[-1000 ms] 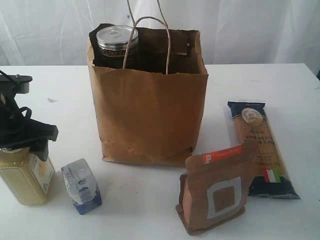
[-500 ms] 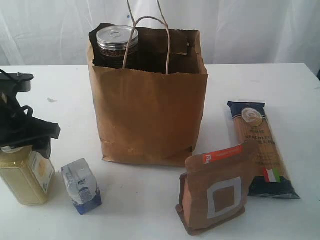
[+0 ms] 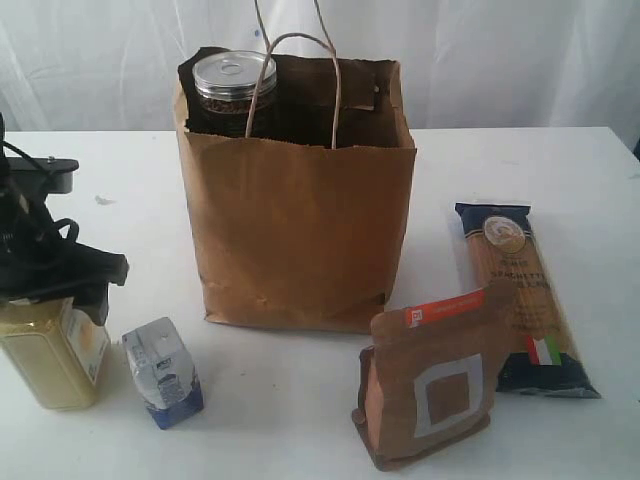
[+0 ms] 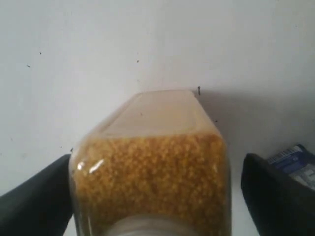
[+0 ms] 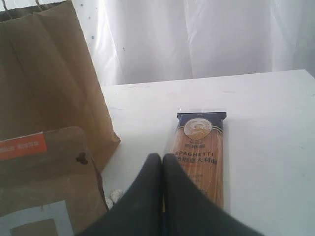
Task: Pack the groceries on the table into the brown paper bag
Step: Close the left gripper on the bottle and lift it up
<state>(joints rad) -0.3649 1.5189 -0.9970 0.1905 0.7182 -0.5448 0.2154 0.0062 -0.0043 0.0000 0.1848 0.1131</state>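
Note:
The yellow-grain bottle (image 3: 55, 350) stands upright at the table's (image 3: 290, 400) left front. My left gripper (image 3: 50, 292) is open and straddles its neck. In the left wrist view the bottle (image 4: 152, 182) fills the gap between the fingers (image 4: 34, 199). The small blue-white carton (image 3: 162, 372) stands beside it. The brown paper bag (image 3: 300, 230) stands mid-table with the dark pull-tab can (image 3: 233, 82) inside. The brown pouch (image 3: 432, 378) and spaghetti packet (image 3: 518, 298) are to the right. My right gripper (image 5: 162, 160) is shut and empty, short of the spaghetti packet (image 5: 199, 147). The nut jar is hidden.
A white curtain hangs behind the table. The bag's cord handles (image 3: 300, 70) rise above its mouth. A small dark speck (image 3: 103, 200) marks the table's left. In the right wrist view the pouch (image 5: 39, 182) and bag (image 5: 44, 83) are close beside the gripper.
My left arm has shifted slightly to the right and lower over the bottle's neck. The bottle and other groceries have not moved.

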